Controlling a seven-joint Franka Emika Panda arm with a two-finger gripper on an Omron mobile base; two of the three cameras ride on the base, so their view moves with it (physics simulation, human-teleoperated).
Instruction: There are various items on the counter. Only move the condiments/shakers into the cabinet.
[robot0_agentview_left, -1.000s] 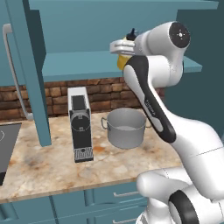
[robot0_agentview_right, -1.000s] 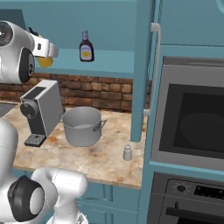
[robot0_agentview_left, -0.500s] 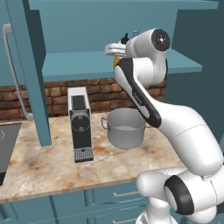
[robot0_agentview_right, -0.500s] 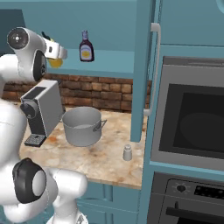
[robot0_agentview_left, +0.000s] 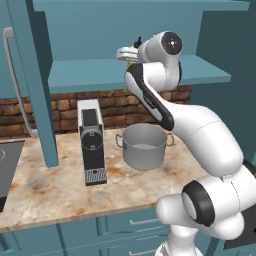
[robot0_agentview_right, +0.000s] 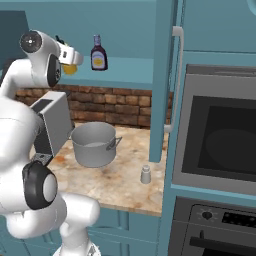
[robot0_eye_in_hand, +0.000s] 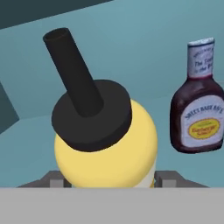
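My claw (robot0_eye_in_hand: 105, 181) is closed on the yellow squeeze bottle (robot0_eye_in_hand: 107, 151); 1 finger pad (robot0_eye_in_hand: 56, 179) shows on each side of its body, and its black nozzle (robot0_eye_in_hand: 73, 72) leans toward the upper left of the hand view. In the left base view the claw (robot0_agentview_left: 131, 54) holds the bottle (robot0_agentview_left: 131, 56) at shelf height inside the teal wall cabinet (robot0_agentview_left: 100, 72), over the shelf's middle stretch. In the right base view the bottle (robot0_agentview_right: 70, 68) sits just left of the dark brown sauce bottle (robot0_agentview_right: 98, 53), near it but apart.

The sauce bottle (robot0_eye_in_hand: 199, 98) stands upright on the cabinet shelf (robot0_agentview_right: 130, 75), blue cap up, label facing the hand camera.

The small grey-white shaker (robot0_agentview_right: 145, 174) stands upright on the marbled worktop (robot0_agentview_right: 125, 175), near the front edge at its right end, just beside the oven housing (robot0_agentview_right: 215, 125).

The steel 2-handled pot (robot0_agentview_left: 144, 146) sits mid-worktop toward the brick wall. The black-and-white coffee machine (robot0_agentview_left: 91, 141) stands to its left, apart from it.
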